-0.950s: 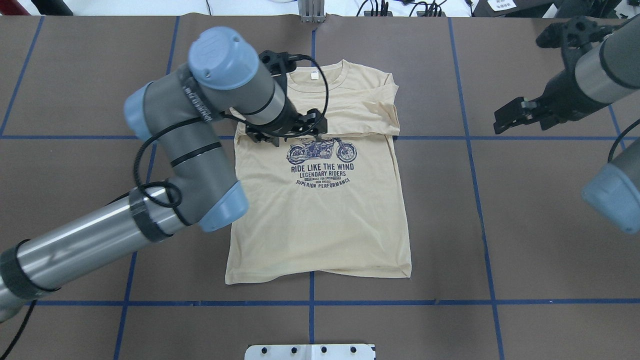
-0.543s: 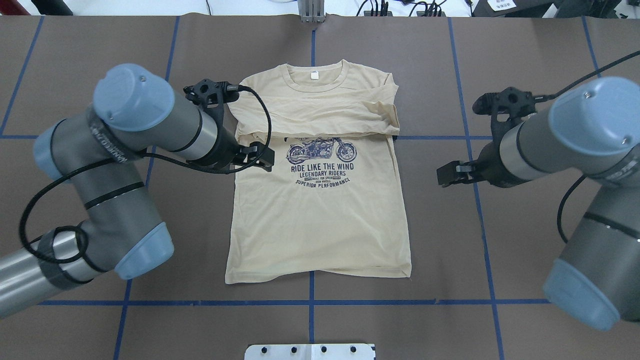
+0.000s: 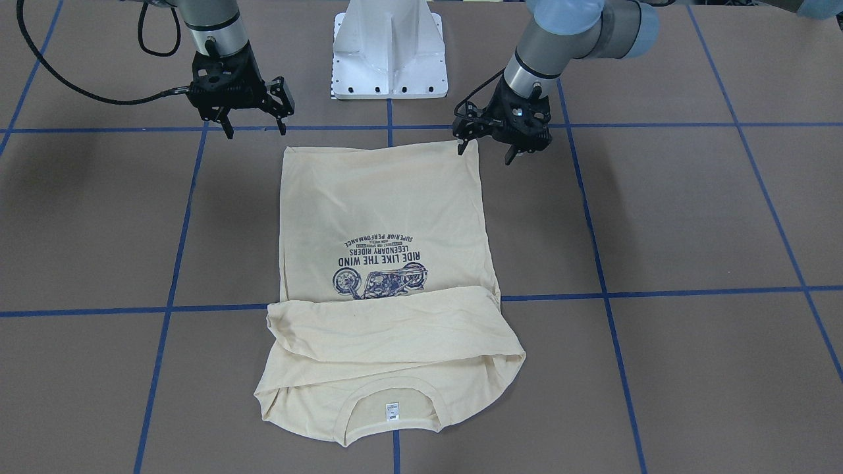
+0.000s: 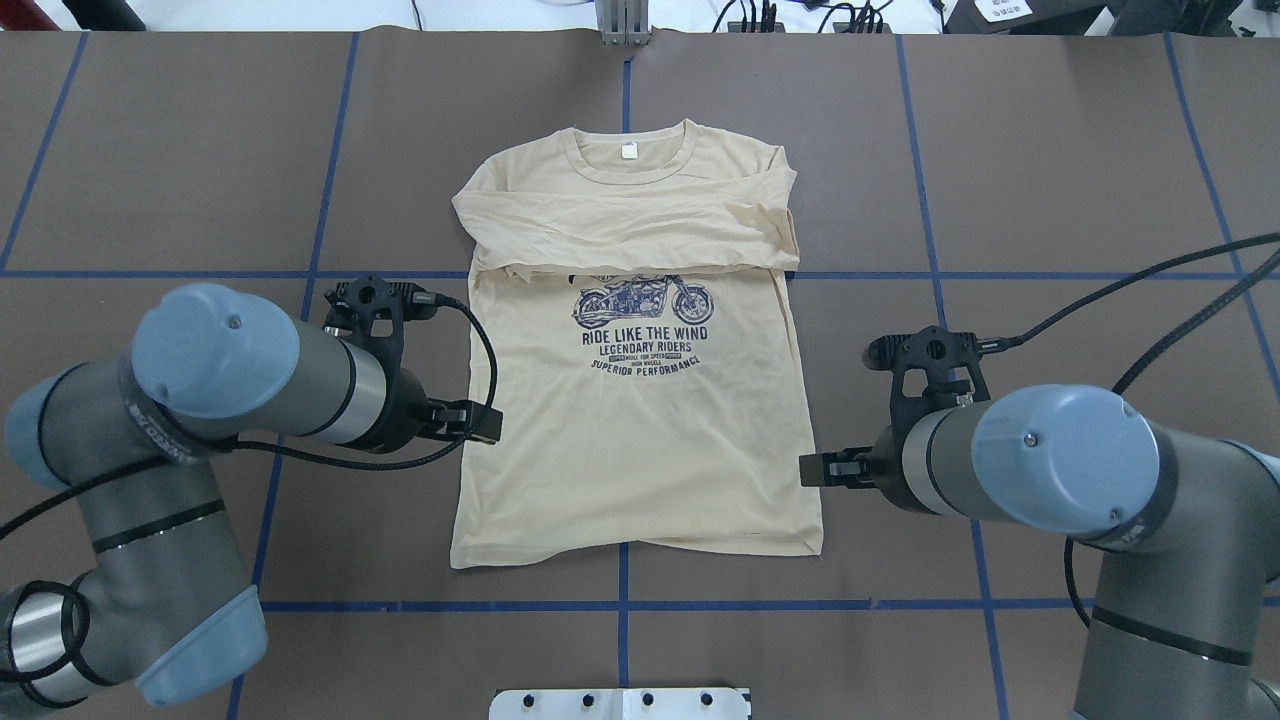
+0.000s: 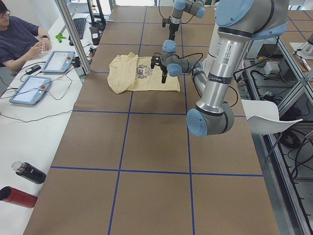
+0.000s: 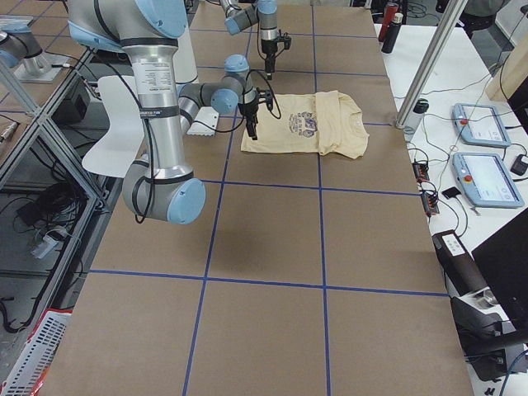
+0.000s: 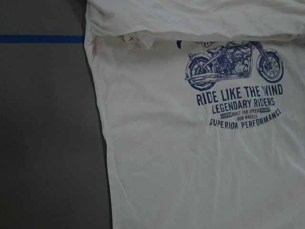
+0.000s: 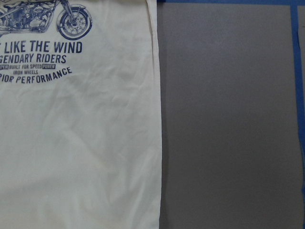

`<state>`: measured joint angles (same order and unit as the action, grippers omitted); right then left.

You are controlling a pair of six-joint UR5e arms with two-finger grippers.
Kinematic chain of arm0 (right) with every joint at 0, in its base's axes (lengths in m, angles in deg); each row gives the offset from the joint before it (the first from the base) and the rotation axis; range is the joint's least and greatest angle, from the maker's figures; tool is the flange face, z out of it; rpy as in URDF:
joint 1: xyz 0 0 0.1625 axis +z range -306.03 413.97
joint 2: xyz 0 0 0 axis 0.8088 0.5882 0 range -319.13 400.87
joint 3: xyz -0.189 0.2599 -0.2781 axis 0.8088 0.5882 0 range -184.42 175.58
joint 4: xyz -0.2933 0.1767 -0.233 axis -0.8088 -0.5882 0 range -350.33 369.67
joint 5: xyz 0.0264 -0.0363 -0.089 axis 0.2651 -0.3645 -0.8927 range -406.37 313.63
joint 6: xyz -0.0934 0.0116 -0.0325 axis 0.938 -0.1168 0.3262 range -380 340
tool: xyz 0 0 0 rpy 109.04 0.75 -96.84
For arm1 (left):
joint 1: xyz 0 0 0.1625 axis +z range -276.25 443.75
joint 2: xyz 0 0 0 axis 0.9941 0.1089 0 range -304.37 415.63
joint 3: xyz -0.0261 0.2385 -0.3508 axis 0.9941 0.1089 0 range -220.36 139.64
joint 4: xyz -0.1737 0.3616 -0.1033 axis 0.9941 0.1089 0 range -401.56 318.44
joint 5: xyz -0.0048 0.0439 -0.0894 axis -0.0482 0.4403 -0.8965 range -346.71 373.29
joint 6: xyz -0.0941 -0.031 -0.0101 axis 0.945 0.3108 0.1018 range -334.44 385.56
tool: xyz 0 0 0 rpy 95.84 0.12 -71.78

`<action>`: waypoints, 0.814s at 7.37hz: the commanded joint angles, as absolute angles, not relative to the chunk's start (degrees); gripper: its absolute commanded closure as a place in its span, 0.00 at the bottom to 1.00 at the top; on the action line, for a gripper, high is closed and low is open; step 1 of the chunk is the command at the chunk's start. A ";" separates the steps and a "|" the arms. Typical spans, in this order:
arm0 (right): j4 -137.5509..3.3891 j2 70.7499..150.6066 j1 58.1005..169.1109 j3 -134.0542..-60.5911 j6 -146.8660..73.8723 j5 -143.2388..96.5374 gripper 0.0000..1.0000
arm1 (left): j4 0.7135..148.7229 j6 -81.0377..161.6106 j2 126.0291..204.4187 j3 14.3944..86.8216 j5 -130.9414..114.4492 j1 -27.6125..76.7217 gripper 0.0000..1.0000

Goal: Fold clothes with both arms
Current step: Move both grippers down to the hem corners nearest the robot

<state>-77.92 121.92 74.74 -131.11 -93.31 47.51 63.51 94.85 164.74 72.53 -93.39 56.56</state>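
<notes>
The cream-yellow T-shirt [image 4: 640,440] lies flat and print-up on the brown table, both long sleeves folded across the chest [image 3: 388,329], its neck label [image 4: 629,151] at the far end. My left gripper [image 3: 485,155] stands open, pointing down, at the shirt's left hem corner; overhead it shows as the left gripper [image 4: 485,422] at the shirt's left edge. My right gripper [image 3: 255,131] is open beside the right hem corner, apart from the cloth, and shows overhead as the right gripper [image 4: 815,468]. Nothing is held. The wrist views show the shirt's side edges [image 7: 102,143] [image 8: 155,119] from above.
The white pedestal base [image 3: 388,52] stands just behind the hem. Blue tape lines [image 4: 620,605] grid the table. A person [image 5: 19,36] sits at a side bench with tablets [image 5: 29,90] and bottles [image 5: 22,183]. Bare brown table surrounds the shirt.
The left gripper left the folded sleeves and drew back toward the robot along the shirt's left edge. The right arm swung in from the far right to the shirt's right edge near the hem.
</notes>
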 commanded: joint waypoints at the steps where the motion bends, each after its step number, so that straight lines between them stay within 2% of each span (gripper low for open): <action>1: -71.47 126.03 72.08 -130.37 -94.70 44.60 0.01 | 65.22 99.01 161.90 72.49 -88.17 62.02 0.00; 3: -71.46 126.04 71.99 -129.84 -94.70 44.59 0.01 | 65.66 101.65 161.71 71.44 -87.70 65.54 0.03; 5: -71.46 126.04 71.82 -129.66 -94.70 44.59 0.01 | 66.10 101.76 162.15 69.34 -87.79 66.43 0.19; 6: -71.46 126.04 71.82 -129.66 -94.70 44.59 0.01 | 67.76 101.76 162.07 68.63 -87.79 66.44 0.23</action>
